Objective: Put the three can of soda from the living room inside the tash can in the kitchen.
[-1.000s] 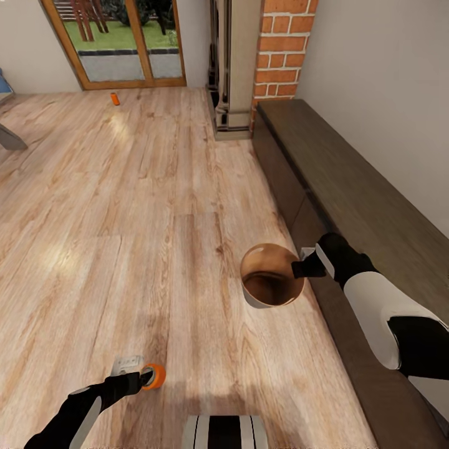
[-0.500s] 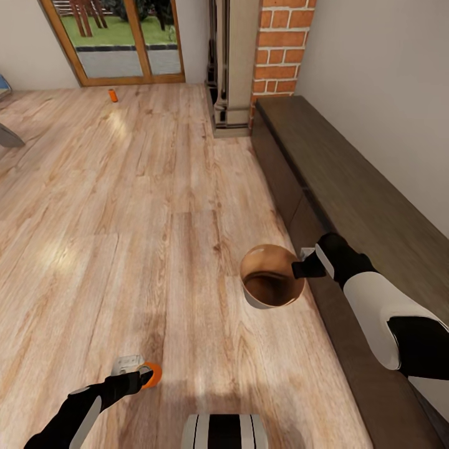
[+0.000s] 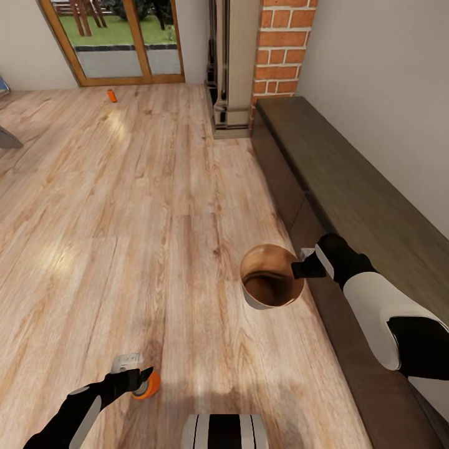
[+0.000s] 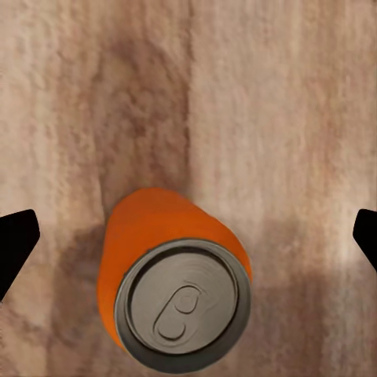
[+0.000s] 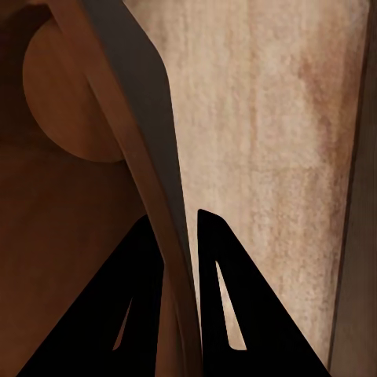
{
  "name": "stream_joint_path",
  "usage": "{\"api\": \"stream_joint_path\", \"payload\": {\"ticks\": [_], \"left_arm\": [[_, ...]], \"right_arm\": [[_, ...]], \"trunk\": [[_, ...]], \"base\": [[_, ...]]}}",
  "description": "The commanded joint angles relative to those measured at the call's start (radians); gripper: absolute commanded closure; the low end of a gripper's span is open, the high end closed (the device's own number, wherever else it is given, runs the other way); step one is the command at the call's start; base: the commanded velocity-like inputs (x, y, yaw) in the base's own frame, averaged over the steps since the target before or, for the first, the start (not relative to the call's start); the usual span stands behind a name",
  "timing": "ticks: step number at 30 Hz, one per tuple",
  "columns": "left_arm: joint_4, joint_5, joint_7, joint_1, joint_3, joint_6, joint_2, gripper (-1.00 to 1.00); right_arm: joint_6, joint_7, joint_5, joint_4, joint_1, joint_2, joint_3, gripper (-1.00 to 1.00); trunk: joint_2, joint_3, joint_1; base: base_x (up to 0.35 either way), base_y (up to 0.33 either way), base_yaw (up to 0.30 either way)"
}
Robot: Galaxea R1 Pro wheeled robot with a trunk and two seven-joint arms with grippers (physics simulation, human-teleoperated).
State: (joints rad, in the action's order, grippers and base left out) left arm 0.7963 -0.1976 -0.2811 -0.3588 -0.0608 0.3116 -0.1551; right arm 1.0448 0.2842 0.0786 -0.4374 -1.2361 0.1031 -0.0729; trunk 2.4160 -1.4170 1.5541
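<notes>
1. At the far left of the head view, a grey object (image 3: pixel 7 138) sits at the edge of the wooden floor (image 3: pixel 125 206); what it is cannot be told.
2. Far back, near the glass door (image 3: pixel 115 38), a small orange can (image 3: pixel 112 95) stands on the floor, well apart from the robot.
3. Low at the left, the left gripper (image 3: pixel 147 376) is just at a second orange can (image 3: pixel 148 383) that stands upright on the floor.
4. In the left wrist view this second orange can (image 4: pixel 174 279) is seen from above, with its silver top (image 4: pixel 183 305) and tab. The two dark fingertips (image 4: pixel 14 243) stand wide apart at both sides and do not touch it, so the left gripper is released.
5. In the middle, the trash can (image 3: pixel 270 275) is held above the floor, with its brown inside toward the camera.
6. The right gripper (image 3: pixel 300 269) grasps the rim of the trash can at its right side. In the right wrist view, the two fingers (image 5: pixel 228 314) are clenched on the thin wall (image 5: pixel 145 169), one inside and one outside.
7. At the right, a long dark cabinet (image 3: pixel 362 193) runs along the wall, beside a brick column (image 3: pixel 282 47).
</notes>
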Motion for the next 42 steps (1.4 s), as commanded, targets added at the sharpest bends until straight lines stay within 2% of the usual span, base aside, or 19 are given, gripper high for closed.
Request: {"api": "stream_joint_path", "payload": {"ticks": [1, 7, 19, 29, 42], "left_arm": [[0.000, 0.000, 0.001, 0.000, 0.000, 0.000, 0.000, -1.00], [-0.001, 0.000, 0.004, 0.000, -0.001, -0.002, 0.000, -1.00], [-0.002, 0.004, 0.004, 0.000, -0.001, -0.001, 0.000, -1.00], [-0.002, 0.008, 0.006, 0.000, 0.001, -0.002, 0.000, -1.00], [0.001, 0.006, 0.005, 0.000, 0.001, -0.003, 0.000, -1.00]], "right_arm": [[0.002, 0.004, -0.023, 0.000, 0.000, 0.000, 0.003, 1.00], [0.002, 0.004, -0.023, 0.001, 0.000, -0.001, 0.002, 1.00], [0.002, 0.003, -0.020, 0.002, 0.000, -0.009, 0.003, 1.00], [0.002, 0.003, -0.020, 0.002, 0.001, -0.009, 0.004, 1.00], [0.002, -0.003, -0.020, 0.002, 0.001, -0.010, 0.004, 1.00]], "trunk": [[0.000, 0.000, 0.000], [0.000, 0.000, 0.000], [0.084, -0.040, 0.046], [0.084, -0.049, 0.046], [0.084, -0.050, 0.046]], "base": [[0.016, 0.000, 0.000], [0.006, 0.000, 0.000], [0.000, 0.000, 0.000], [-0.007, 0.000, 0.000], [-0.112, -0.025, 0.000]]}}
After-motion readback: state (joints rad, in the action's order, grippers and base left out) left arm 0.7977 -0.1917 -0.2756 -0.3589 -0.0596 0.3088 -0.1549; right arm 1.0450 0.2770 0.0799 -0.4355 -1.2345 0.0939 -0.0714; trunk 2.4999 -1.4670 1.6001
